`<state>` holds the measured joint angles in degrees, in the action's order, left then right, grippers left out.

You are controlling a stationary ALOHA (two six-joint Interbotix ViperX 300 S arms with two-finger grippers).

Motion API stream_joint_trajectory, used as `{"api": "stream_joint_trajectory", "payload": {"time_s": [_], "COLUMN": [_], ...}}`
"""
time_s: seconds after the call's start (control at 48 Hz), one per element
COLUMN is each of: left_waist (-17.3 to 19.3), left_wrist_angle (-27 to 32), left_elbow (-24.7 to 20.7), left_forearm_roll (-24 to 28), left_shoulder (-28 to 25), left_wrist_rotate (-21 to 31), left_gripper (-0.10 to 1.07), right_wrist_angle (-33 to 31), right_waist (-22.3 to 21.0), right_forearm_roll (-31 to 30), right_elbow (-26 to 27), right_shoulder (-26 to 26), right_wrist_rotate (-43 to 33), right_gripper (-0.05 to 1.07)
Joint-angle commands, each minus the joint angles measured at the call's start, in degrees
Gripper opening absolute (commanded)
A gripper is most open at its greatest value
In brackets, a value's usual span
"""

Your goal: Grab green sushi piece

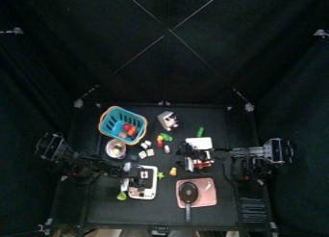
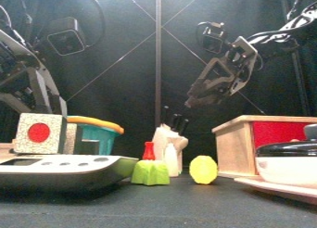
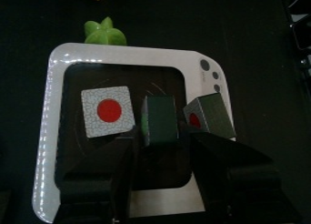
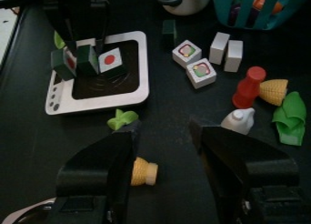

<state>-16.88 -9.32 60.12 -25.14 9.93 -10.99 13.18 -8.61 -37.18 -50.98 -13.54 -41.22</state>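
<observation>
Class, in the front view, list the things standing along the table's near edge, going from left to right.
White scale → green piece → yellow piece → black bowl.

Black curtains close in the space on every side, hanging in soft folds that swallow most of the light. Thin pale lines cross overhead and meet above the middle of the pen. At the centre stands a small black table with a dull, dark top. Seen level from the front edge, a slim upright pole rises behind the table against the dark cloth.
</observation>
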Motion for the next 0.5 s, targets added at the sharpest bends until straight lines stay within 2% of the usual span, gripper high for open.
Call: {"api": "stream_joint_trajectory", "payload": {"time_s": [0.0, 0.479], "left_waist": [0.18, 0.18], "left_wrist_angle": [-0.18, -0.26], "left_elbow": [-1.14, -0.62], "left_forearm_roll": [0.09, 0.18], "left_shoulder": [0.35, 4.22], "left_wrist_rotate": [-0.09, -0.18], "left_gripper": [0.63, 0.60], "right_wrist_angle": [0.26, 0.26], "right_waist": [0.00, 0.00], "right_forearm_roll": [0.00, 0.00], "right_elbow": [1.32, 1.41], "right_shoulder": [-0.62, -0.53], "right_wrist_rotate": [0.09, 0.09], "right_gripper": [0.83, 0.83]}}
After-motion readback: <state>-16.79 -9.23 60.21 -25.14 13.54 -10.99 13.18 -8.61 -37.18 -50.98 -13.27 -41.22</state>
